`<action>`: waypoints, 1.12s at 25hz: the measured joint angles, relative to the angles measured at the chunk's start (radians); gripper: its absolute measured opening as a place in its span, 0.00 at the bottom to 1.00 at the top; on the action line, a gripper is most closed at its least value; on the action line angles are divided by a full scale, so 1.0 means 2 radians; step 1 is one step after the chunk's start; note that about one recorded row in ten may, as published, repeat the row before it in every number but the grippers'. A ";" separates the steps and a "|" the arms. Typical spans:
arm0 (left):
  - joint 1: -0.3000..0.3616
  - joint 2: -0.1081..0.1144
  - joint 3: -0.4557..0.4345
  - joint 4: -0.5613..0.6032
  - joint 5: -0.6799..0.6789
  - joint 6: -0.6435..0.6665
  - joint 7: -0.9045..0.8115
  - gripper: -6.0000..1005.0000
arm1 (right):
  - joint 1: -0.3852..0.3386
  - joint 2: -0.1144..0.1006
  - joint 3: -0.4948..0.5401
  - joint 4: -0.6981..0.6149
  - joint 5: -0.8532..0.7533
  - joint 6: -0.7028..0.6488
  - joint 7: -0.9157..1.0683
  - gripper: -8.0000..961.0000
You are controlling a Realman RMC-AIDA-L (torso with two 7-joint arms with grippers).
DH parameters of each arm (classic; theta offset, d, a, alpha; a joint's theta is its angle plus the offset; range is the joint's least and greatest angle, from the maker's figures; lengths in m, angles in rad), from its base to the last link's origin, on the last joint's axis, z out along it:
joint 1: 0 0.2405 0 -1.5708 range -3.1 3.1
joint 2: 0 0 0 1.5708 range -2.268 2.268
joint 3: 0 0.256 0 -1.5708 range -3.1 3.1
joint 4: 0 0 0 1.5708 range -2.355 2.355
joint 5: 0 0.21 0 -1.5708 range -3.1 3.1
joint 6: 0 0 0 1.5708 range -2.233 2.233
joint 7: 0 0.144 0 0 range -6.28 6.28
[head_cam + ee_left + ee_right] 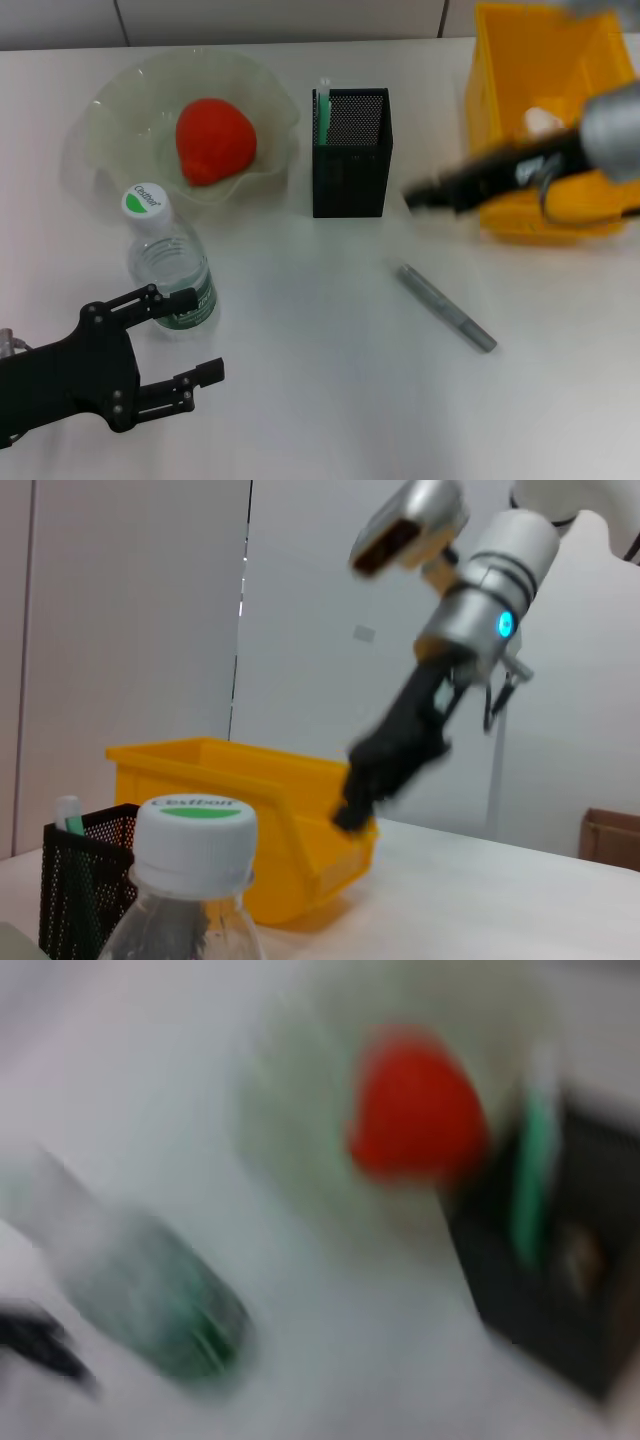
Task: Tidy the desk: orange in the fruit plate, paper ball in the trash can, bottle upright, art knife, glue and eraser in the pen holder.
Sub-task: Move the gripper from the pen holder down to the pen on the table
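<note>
Left gripper (190, 340) nearest, at surface's near left edge: black fingers (200, 374) spread, empty, just beside bottle (170, 262). Bottle upright, clear ribbed plastic, green label. Orange (214, 140), matte and roundish, sits in fruit plate (110, 110), wavy pale-green glass, far left. Paper ball (541, 121) white inside trash can (535, 60), yellow plastic, far right corner. Pen holder (351, 170), black mesh, mid-surface.

Right gripper (425, 197) between holder and can; fingers' state — cannot tell. Grey slim art knife (446, 307) lies flat near centre: likely next pick, calls for low pinch across thin body.
</note>
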 joint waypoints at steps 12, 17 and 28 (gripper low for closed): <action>-0.001 0.001 0.000 0.001 -0.001 0.007 0.000 0.78 | -0.009 0.001 -0.019 -0.030 -0.032 0.016 0.009 0.07; -0.002 0.001 -0.001 0.001 -0.002 0.008 0.000 0.78 | 0.012 0.000 -0.072 0.001 -0.124 0.006 0.068 0.15; -0.002 0.000 -0.001 0.001 -0.001 0.009 0.000 0.78 | 0.043 0.000 -0.098 0.086 -0.191 0.021 0.092 0.38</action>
